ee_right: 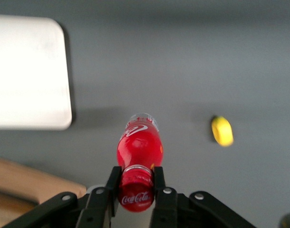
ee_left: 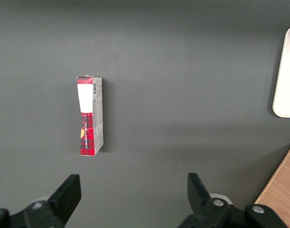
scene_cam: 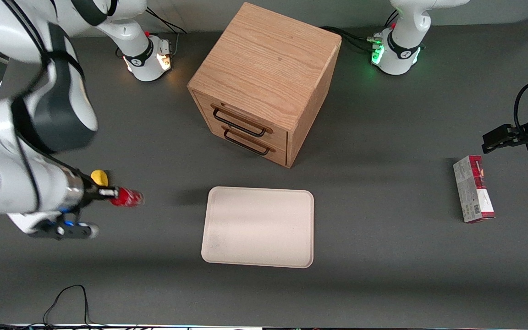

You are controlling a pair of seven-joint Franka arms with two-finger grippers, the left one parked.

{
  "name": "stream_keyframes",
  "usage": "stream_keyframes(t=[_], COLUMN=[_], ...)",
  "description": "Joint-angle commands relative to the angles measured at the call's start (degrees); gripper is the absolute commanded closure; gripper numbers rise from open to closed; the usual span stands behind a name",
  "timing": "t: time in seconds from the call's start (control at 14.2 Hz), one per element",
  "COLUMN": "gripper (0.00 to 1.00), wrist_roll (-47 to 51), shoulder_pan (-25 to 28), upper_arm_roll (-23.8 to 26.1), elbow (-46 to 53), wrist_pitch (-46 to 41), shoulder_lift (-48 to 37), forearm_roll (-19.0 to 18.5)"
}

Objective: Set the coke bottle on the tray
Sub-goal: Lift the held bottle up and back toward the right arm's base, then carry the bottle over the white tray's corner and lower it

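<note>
We see the working arm reaching in high over the table at its own end, and its gripper (scene_cam: 108,193) is clamped on the coke bottle (scene_cam: 127,197), pinching it at the neck just under the red cap. In the right wrist view the two fingers (ee_right: 160,183) press against either side of the cap while the bottle (ee_right: 139,152) hangs out past them, red body first and clear base at the tip. It appears lifted clear of the grey table (scene_cam: 383,275), though we cannot tell how high. Just beside the gripper, a little farther from the front camera, we find a small yellow lemon-like object (scene_cam: 99,177) lying on the table apart from the bottle; the wrist camera shows it too (ee_right: 222,130).

Next comes the tray (scene_cam: 227,247), a cream rectangle with rounded corners and a low rim, lying flat and well apart from the bottle, with bare table between them. Farther from the camera than the tray stands a wooden drawer cabinet (scene_cam: 268,68) with two dark-handled drawers facing the tray.

Toward the parked arm's end of the table lies a red-and-grey carton (scene_cam: 473,189) flat on its side
</note>
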Motion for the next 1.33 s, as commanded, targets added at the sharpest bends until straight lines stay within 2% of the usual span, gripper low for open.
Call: stream_keyframes(t=[0.0, 0.07, 0.21, 0.35, 0.77, 0.91, 0.98, 1.05, 1.19, 1.26], gripper=[1.00, 1.00, 1.00, 1.00, 1.00, 1.00, 1.00, 1.00, 1.00, 1.00], wrist_roll=[-6.24, -8.52, -11.96, -14.16, -14.26, -13.21, -10.42, -5.17, 5.72, 10.56], shoulder_pan=[-1.57, -1.83, -0.18, 4.56, 5.02, 5.28, 6.07, 6.33, 6.42, 6.77], upper_arm_roll=[-0.49, -1.89, -7.76, -13.56, -14.03, -13.77, -13.33, -12.19, -6.85, -4.91], elbow=[-12.18, -17.96, -28.43, -34.60, -35.34, -30.27, -24.49, -16.60, -2.53, 1.98], wrist_pitch=[-1.03, -0.77, 2.73, 4.85, 5.56, 5.39, 4.60, 3.81, 3.45, 4.24], shoulder_lift=[-11.89, -16.80, -26.21, -31.25, -31.01, -26.02, -20.86, -14.11, -1.44, 4.19], forearm_roll=[2.69, 3.83, 7.60, 7.97, 7.62, 7.97, 8.49, 8.76, 8.59, 8.32])
